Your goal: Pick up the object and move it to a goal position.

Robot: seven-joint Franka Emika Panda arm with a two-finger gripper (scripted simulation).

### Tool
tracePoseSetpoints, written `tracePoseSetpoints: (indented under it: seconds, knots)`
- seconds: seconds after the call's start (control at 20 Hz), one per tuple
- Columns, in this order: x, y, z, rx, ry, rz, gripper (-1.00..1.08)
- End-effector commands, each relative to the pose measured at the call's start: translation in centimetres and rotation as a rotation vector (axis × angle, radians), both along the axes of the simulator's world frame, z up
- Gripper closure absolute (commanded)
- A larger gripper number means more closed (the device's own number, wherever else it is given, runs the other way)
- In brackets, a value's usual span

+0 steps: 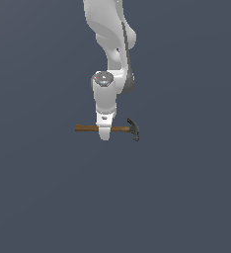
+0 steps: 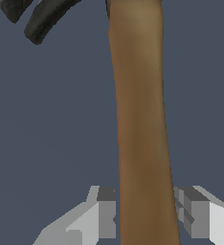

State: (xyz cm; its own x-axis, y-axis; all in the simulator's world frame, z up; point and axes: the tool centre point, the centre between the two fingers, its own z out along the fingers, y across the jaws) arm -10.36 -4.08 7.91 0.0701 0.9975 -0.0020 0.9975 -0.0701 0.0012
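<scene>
One unmarked hammer (image 1: 117, 129) between jaws

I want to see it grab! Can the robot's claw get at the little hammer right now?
Probably yes. The gripper already straddles the hammer's handle, a finger on each side, with nothing between. Whether they touch is unclear.

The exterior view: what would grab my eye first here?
A white robot arm comes down from the top over a plain dark grey floor. Its gripper straddles a small hammer lying crosswise, head toward the exterior view's right. In the wrist view, a finger stands on each side of the brown handle.
</scene>
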Motion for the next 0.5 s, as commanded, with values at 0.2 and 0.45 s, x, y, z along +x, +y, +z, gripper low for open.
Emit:
tracePoseSetpoints:
  seconds: [0.2,0.45]
  knots:
    - [-0.8,1.5,5.7,-0.001,-0.002,0.001,1.08]
    - [-1.5,2.9,10.4,0.001,-0.001,0.001,1.08]
